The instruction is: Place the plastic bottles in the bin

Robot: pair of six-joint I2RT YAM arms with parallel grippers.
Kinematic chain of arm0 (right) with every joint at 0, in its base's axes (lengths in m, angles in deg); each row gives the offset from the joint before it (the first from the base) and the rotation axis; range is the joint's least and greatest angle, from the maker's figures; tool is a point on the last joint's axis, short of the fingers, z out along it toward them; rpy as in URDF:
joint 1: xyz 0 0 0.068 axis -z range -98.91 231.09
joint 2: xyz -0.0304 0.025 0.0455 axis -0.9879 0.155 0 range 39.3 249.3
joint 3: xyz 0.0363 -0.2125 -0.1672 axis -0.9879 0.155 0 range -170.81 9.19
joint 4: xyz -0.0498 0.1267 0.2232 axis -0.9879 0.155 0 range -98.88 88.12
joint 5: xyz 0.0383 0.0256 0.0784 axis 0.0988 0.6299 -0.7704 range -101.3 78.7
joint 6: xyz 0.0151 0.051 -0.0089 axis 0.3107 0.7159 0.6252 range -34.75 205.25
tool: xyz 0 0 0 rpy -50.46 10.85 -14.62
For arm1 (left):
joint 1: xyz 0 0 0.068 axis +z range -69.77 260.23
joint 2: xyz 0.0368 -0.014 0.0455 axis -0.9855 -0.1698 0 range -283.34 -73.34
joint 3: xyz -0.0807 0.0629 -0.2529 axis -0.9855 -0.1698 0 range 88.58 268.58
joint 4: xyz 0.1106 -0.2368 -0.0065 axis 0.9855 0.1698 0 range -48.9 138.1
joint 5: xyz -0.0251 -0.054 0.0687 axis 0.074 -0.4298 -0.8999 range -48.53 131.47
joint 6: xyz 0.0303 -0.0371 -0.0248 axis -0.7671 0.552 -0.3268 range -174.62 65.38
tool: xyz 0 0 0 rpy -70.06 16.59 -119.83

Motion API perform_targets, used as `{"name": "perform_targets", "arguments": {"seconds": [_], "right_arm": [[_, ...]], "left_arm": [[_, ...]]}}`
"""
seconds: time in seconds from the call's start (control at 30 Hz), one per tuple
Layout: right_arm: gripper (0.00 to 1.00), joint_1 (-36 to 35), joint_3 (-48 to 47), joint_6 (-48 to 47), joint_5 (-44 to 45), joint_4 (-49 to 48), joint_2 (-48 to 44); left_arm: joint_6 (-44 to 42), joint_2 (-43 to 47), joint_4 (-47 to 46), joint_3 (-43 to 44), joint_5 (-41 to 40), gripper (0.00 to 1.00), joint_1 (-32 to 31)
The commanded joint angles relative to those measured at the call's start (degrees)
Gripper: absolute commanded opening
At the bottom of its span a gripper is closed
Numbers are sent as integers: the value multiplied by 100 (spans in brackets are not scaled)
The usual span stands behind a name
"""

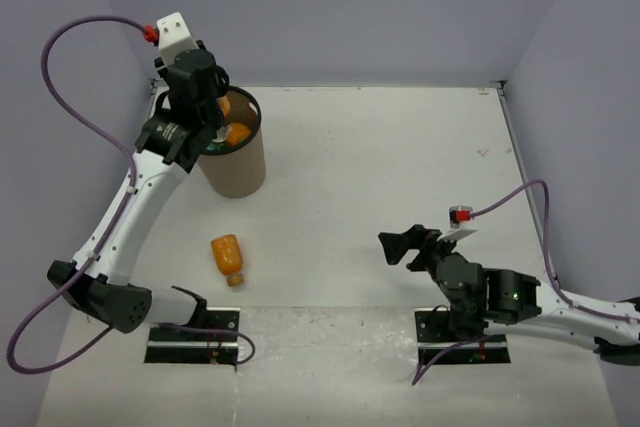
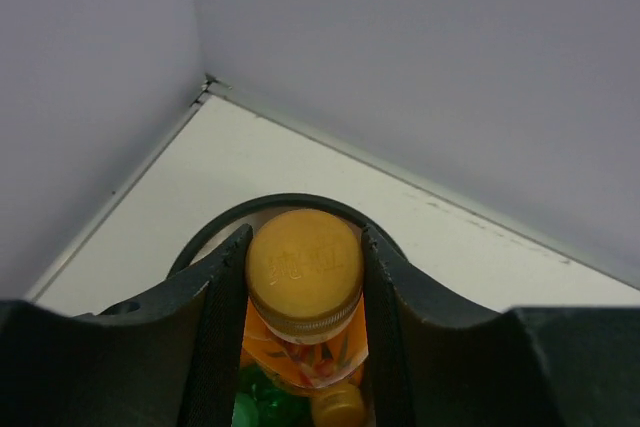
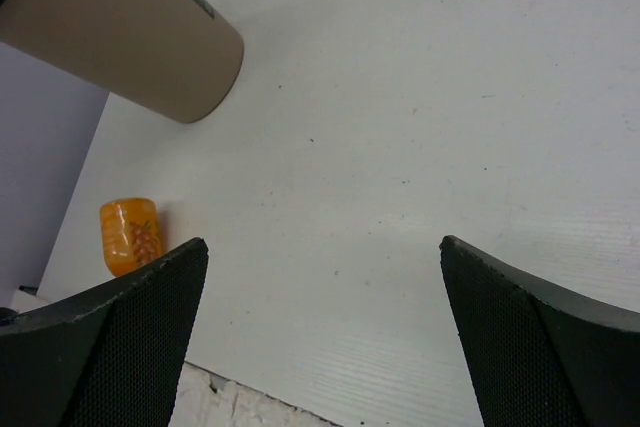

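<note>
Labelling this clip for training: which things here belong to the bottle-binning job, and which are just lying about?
Job: bin; held orange bottle in left gripper above it; loose orange bottle on table; bottles inside bin.
Bystanders: purple cables; arm base plates.

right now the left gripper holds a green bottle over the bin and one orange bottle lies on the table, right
Not quite. The left gripper holds an orange bottle, not a green one, as the left wrist view shows. It is over the bin, and one other orange bottle does lie on the table.
</note>
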Motion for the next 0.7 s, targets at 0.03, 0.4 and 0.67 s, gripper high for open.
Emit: {"name": "perform_targets", "arguments": {"seconds": [0.03, 0.4, 0.67], "right_arm": [[99, -14, -177, 252, 20, 120, 204], [99, 213, -1468, -802, -2551, -1399, 3374], [99, 286, -4157, -1725, -4488, -1901, 7251]], "left_arm": [[-163, -147, 142, -198, 27, 53, 350], [171, 563, 1115, -188, 712, 100, 430], [-277, 3498, 327, -2456, 2813, 100, 430]]}}
